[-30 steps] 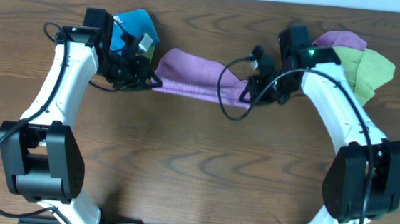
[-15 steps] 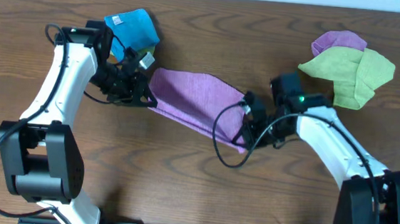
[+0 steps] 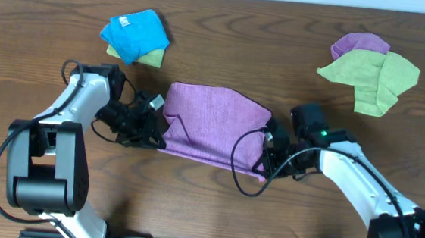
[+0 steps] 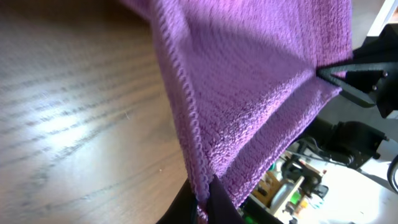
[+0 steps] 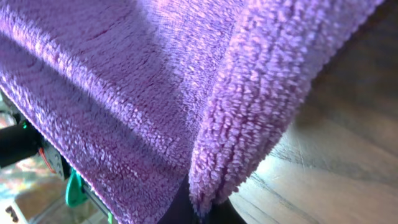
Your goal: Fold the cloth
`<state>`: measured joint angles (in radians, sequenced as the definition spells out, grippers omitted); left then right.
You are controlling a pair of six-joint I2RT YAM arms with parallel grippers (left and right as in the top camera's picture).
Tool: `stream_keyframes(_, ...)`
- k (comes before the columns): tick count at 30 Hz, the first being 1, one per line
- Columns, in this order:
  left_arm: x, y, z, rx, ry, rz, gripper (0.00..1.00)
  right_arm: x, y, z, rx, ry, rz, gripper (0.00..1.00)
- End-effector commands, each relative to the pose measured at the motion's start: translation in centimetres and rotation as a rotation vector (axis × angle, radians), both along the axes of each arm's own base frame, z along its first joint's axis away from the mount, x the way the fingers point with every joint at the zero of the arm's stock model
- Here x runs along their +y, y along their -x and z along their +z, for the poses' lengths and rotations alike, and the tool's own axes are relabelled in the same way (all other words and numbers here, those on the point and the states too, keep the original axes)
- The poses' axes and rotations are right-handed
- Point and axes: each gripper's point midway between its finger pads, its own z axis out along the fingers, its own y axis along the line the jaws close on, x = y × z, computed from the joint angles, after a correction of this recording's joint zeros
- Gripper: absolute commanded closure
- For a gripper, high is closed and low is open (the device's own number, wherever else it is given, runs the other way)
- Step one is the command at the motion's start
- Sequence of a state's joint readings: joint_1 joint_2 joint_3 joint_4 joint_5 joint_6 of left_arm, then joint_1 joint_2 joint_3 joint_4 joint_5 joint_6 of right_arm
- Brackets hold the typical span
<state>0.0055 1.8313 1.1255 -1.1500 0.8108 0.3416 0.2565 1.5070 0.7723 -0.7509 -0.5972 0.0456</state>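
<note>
A purple cloth (image 3: 208, 124) is stretched between my two grippers above the middle of the table, its far edge lying on the wood. My left gripper (image 3: 153, 132) is shut on the cloth's near left corner; in the left wrist view the hemmed edge (image 4: 186, 118) runs down into the shut jaws (image 4: 205, 208). My right gripper (image 3: 264, 159) is shut on the near right corner; in the right wrist view the fluffy cloth (image 5: 249, 112) fills the frame and is pinched in the jaws (image 5: 199, 208).
A folded blue cloth on a green one (image 3: 134, 35) lies at the back left. A crumpled green cloth (image 3: 372, 75) over a purple one (image 3: 359, 44) lies at the back right. Cables loop near both wrists.
Both grippers have moved toward the near edge of the table, dragging the cloth's corners with them. The cloth has spread from a narrow band into a wider sheet.
</note>
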Motion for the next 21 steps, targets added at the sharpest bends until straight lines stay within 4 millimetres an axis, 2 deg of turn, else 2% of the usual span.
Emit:
stream_keyframes(1,0.5,1.0,-0.9,0.024,-0.001,-0.001,0.94,-1.6,1.6,-1.9,0.058,0.085,-0.065,0.98)
stream_keyframes(8,0.4,3.3,-2.0,0.08,0.007,-0.011,0.94,-3.1,4.3,-4.9,0.147,0.155,-0.157,0.98)
stream_keyframes(14,0.4,4.6,-2.1,0.108,0.008,-0.011,0.94,-3.4,3.4,-4.5,0.119,0.172,-0.22,0.98)
stream_keyframes(21,0.3,4.4,-0.9,0.052,0.012,-0.008,0.94,-3.1,2.5,-3.1,0.06,0.145,-0.258,0.98)
